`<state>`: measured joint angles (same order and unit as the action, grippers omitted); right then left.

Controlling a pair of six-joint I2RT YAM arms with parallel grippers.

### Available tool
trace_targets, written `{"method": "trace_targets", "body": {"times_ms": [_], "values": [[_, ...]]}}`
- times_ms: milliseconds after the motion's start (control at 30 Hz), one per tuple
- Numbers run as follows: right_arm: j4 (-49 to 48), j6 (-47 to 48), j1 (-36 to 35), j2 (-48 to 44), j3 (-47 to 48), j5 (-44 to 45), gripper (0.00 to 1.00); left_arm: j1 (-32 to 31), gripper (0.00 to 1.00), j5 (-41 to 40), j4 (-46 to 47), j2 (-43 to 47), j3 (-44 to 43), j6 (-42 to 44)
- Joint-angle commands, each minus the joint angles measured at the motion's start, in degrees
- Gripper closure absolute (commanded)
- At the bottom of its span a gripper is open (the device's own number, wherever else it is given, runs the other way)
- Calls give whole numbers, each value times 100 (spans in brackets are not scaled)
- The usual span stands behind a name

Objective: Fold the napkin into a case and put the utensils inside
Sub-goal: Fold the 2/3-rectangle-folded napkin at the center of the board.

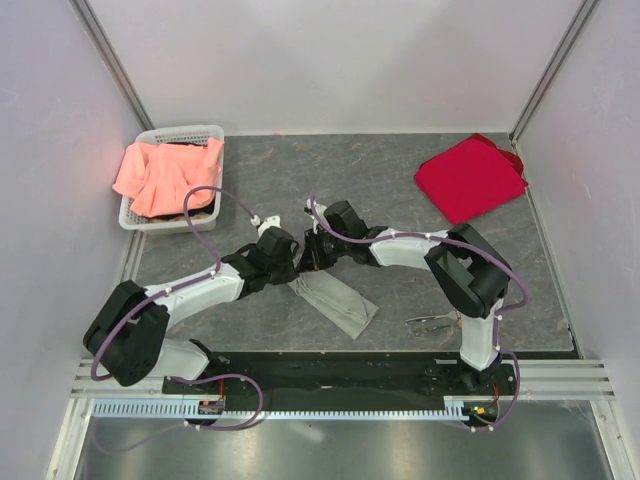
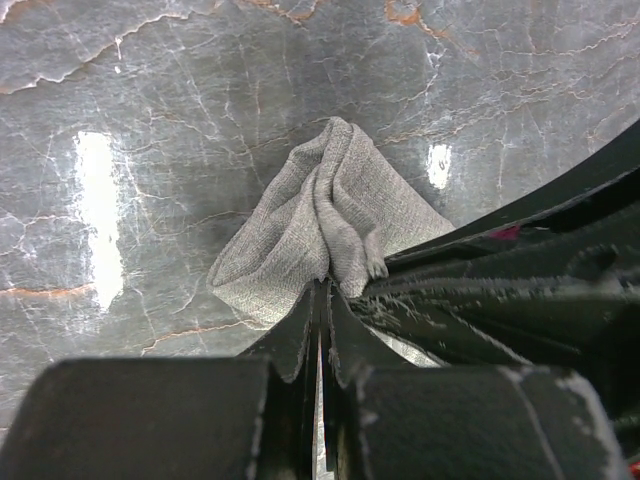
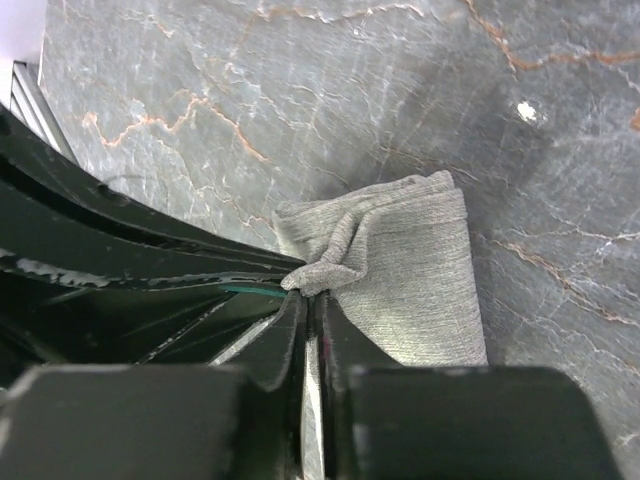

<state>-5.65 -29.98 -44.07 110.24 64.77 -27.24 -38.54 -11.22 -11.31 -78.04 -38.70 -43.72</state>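
From above, the napkin (image 1: 335, 303) lies as a narrow grey strip on the table (image 1: 400, 200). Its long axis runs on a slant from the middle of the table down towards the near right. Both arms reach inward, elbows bent, and meet at its far end. There the left gripper (image 1: 288, 262) and the right gripper (image 1: 313, 255) sit just beside each other, so the rest of the cloth trails away from both towards the arm bases. The utensils (image 1: 432, 323) lie well apart from that end, beside the right arm's base and nearer that arm. In the left wrist view, the fingertips (image 2: 296, 335) are pressed together on a gathered edge of the cloth. The cloth fans out ahead of them into a rumpled point, and the other arm's dark fingers come in from the right to touch the same bunch. In the right wrist view, the fingertips (image 3: 286, 325) look closed, with a small pleat of the cloth bunched right at their tips. The folded strip stretches ahead and to the right of them, flat on the table. I judge that the next move turns on carrying this shared end along the strip's long axis, towards its free near end.
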Motion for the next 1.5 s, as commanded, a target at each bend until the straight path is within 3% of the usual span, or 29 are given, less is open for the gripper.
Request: {"method": "trace_targets", "body": {"times_ms": [0, 633, 900, 1467], "values": [[-349, -52, -31, 139, 80, -71, 100, 92, 98, 322, 489, 70, 125, -303], [-1166, -404, -180, 973, -35, -421, 100, 242, 98, 393, 806, 650, 513, -655], [-868, -342, 171, 201, -403, -545, 75, 435, 98, 279, 551, 561, 495, -585], [-762, -325, 277, -73, -360, -782, 57, 444, 98, 349, 507, 623, 530, -576]]}}
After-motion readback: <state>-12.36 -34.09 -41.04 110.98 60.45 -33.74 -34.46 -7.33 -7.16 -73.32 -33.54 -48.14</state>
